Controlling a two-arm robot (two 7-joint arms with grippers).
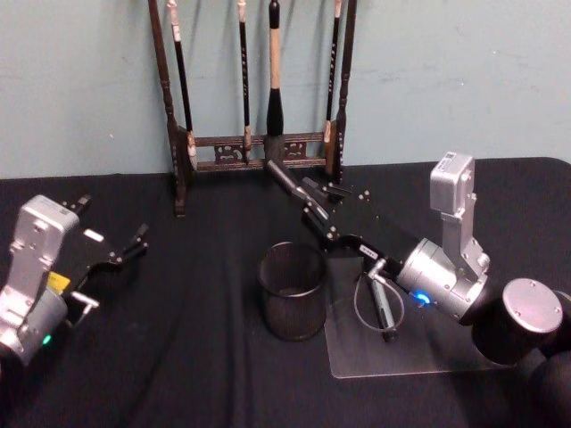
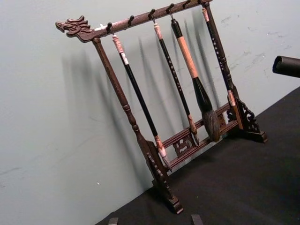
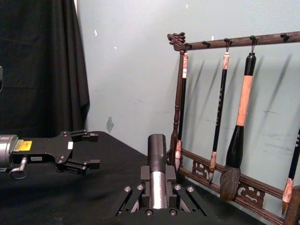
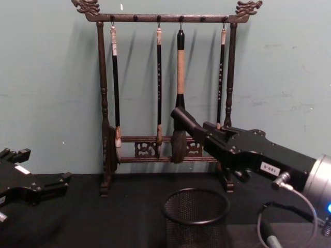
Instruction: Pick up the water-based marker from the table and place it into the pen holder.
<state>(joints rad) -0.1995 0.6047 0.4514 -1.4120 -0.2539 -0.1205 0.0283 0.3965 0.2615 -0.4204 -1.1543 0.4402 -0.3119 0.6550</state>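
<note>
Over the black surface [image 1: 205,357], a little behind the pen holder [image 1: 292,290], the right gripper [image 1: 314,207] is up in the air with its fingers clamped on the water-based marker [image 1: 282,176]. The marker is a stubby, silver-grey barrel with a black cap. It sticks out past the fingertips at a slant, and its free end points up and away toward the wooden brush rack [image 1: 259,141] against the wall. From the front it sits higher than the holder's rim, with its tip crossing in front of the big hanging brush [image 4: 180,77]. The right wrist camera shows the barrel seated squarely between the two fingers [image 3: 171,174].

The pen holder is a small black mesh cup standing upright on the cloth, just beside the edge of a clear plastic sheet [image 1: 419,357] that lies under the right arm. There is nothing inside it.

The left gripper [image 1: 109,221] hangs off to the left, well apart from the holder, with its fingers spread wide and nothing between them.
</note>
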